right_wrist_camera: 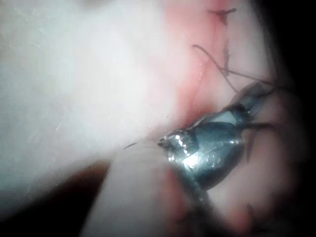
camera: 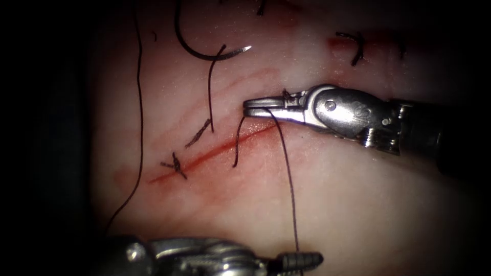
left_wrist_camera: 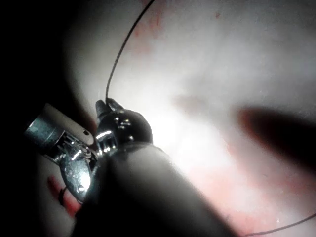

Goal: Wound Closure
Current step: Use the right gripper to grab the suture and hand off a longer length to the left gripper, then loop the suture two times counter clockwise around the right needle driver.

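Tissue (camera: 358, 204) carries the cut (camera: 215, 153); the needle (camera: 204, 51) lies free near its top edge. Both tools, right (camera: 250, 107) and left (camera: 307, 260), pinch the thread (camera: 289, 179). Tension should probably stay gentle and even.

tools 2 (camera: 251, 106) (camera: 307, 260) | needle 1 (camera: 204, 51) | cut 1 (camera: 215, 153) | tied stitches at least 3

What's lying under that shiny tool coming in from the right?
Under the right tool, shut on thread, the red cut runs along the tissue. How far the cut continues beneath it is hidden.
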